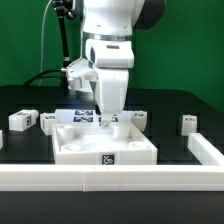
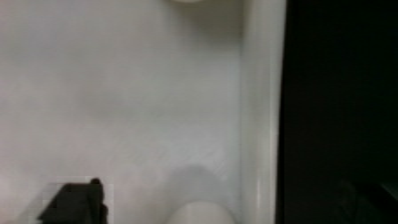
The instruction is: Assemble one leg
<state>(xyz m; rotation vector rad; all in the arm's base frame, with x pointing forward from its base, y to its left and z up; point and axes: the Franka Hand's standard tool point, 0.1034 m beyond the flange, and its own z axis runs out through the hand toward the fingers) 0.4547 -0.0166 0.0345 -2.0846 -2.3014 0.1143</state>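
Nearest: white rail (image 1: 110, 178) across front.
Behind it: tray-like piece (image 1: 105, 148), apparently touching rail.
Gripper (image 1: 104, 122) down at tray's far side. Wrist view shows tray floor, rim, one dark fingertip (image 2: 71, 200). Jaws fully open, no part seen in grasp.
Farther back, loose on table: leg (image 1: 20, 120) and second leg (image 1: 48, 122) at exterior view's left, two more legs at right, all well apart from gripper.
Judged: tray being placed, no leg fetched yet.
Next: rise clear of rim, cross to a leg, close on its sides.

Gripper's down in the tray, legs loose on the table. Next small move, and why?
Probably lift straight up first. The gripper sits low over the tray, and the wrist view shows tray floor and rim, no leg in view there. The nearest leg lies outside the rim, so going sideways now could hit the rim.
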